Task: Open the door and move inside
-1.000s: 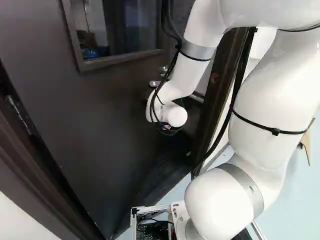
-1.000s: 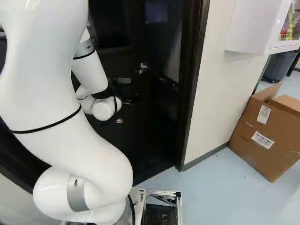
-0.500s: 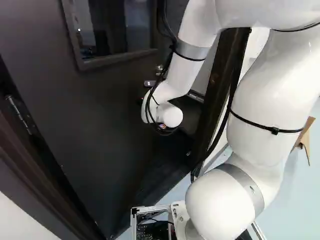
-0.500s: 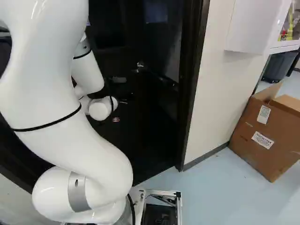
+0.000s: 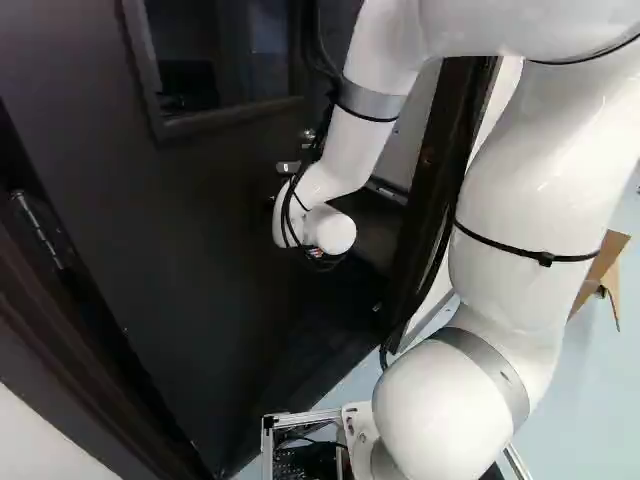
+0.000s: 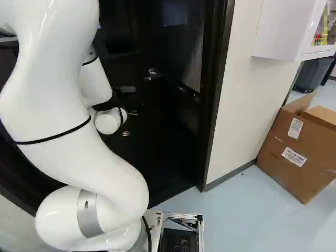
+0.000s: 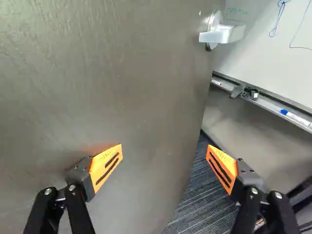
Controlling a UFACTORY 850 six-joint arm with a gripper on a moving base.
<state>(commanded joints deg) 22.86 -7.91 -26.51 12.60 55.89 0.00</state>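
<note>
a cardboard box stands by the wall, a marker on the whiteboard tray.

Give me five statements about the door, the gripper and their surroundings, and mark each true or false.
1. The black gripper with orange-padded tips stands open, holding nothing. True.
2. The dark door is fully closed. False: it stands ajar, with a white board and dark striped carpet showing past its edge.
3. The silver lever handle is clamped in the gripper. False: it is ahead of the gripper, ungripped.
4. In the right base view, an open brown cardboard box is on the pale blue floor, right of the doorway. True.
5. The blue-capped marker lies on the carpet. False: it lies on the board's metal tray.
</note>
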